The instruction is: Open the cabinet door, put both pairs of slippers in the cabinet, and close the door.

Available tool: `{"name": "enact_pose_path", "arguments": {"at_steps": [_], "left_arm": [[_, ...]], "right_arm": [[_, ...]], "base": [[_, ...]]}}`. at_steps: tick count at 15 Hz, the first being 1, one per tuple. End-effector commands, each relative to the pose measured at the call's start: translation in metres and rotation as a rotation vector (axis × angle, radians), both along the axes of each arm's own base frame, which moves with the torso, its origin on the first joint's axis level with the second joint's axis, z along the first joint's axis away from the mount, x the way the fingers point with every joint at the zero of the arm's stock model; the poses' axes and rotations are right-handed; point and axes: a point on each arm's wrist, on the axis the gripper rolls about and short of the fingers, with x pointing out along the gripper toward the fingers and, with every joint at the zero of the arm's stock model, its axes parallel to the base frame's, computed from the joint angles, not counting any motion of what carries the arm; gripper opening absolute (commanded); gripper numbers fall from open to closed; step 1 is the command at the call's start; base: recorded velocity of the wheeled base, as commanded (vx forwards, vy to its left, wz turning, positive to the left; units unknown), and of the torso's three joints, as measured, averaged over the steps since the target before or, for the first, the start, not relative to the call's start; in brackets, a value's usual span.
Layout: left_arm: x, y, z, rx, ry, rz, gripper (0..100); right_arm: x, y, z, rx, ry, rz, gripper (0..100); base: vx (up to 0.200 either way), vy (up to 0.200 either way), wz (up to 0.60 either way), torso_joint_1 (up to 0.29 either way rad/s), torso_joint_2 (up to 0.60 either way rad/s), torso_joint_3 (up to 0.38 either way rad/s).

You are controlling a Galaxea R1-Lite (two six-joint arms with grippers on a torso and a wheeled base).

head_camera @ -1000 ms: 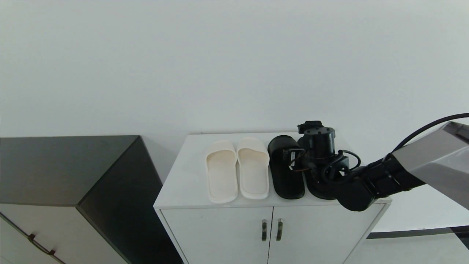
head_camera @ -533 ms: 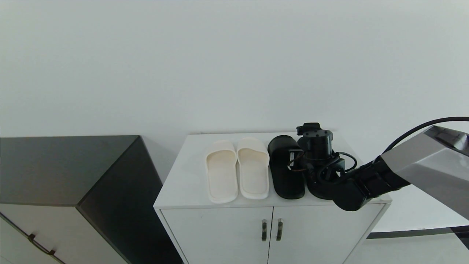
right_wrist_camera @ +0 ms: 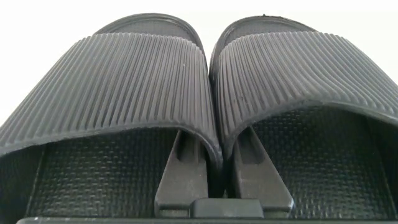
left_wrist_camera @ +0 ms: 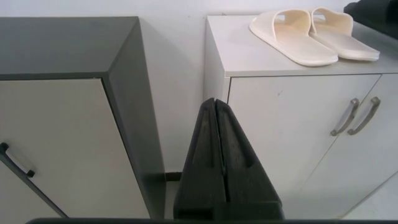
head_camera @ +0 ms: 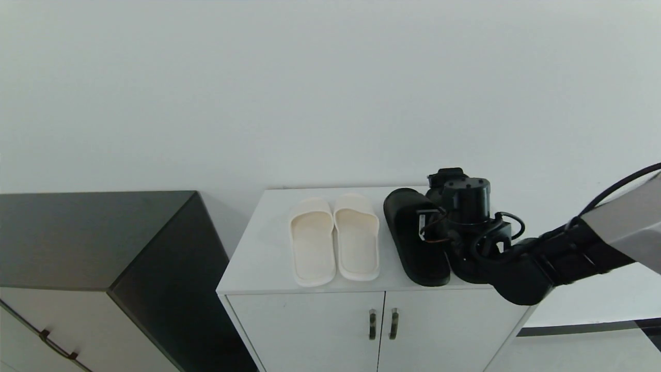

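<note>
Plain white wall backs a white cabinet [head_camera: 258, 258] whose double doors [head_camera: 310, 330] are closed, their two handles [head_camera: 382, 324] side by side at the centre seam. On its top, the cream slippers [head_camera: 334, 240] lie side by side left of centre, long axes running near to far, toes toward the wall. The black slippers [head_camera: 418, 243] sit at the right end, toes also toward the wall, heels angled slightly right at the near edge. The right gripper [right_wrist_camera: 214, 168] has one finger under each black strap and pinches the pair's adjoining inner walls between them. The left gripper [left_wrist_camera: 215, 109], fingers pressed together, hangs low in front of the gap between the white cabinet and a dark cabinet [head_camera: 93, 237] at left.
</note>
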Motion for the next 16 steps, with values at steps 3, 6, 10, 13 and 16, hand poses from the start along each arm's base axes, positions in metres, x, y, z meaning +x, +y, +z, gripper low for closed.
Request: {"name": "enact_pose_path", "arguments": {"at_steps": [3, 6, 10, 13, 16], "left_arm": [[0.000, 0.000, 0.000, 0.000, 0.000, 0.000, 0], [0.000, 0.000, 0.000, 0.002, 0.000, 0.000, 0], [0.000, 0.000, 0.000, 0.000, 0.000, 0.000, 0], [0.000, 0.000, 0.000, 0.000, 0.000, 0.000, 0], [0.000, 0.000, 0.000, -0.001, 0.000, 0.000, 0]], "right_arm": [[-0.088, -0.019, 0.037, 0.056, 0.021, 0.342, 0], [-0.135, -0.033, 0.047, 0.088, 0.052, 0.565, 0], [-0.163, -0.037, 0.054, 0.084, 0.116, 0.716, 0], [-0.164, -0.038, 0.052, 0.082, 0.129, 0.734, 0], [-0.164, -0.038, 0.050, 0.078, 0.134, 0.734, 0]], "base": [[0.000, 0.000, 0.00, 0.000, 0.00, 0.000], [0.000, 0.000, 0.00, 0.000, 0.00, 0.000], [0.000, 0.000, 0.00, 0.000, 0.00, 0.000], [0.000, 0.000, 0.00, 0.000, 0.00, 0.000], [-0.200, 0.000, 0.00, 0.009, 0.01, -0.001]]}}
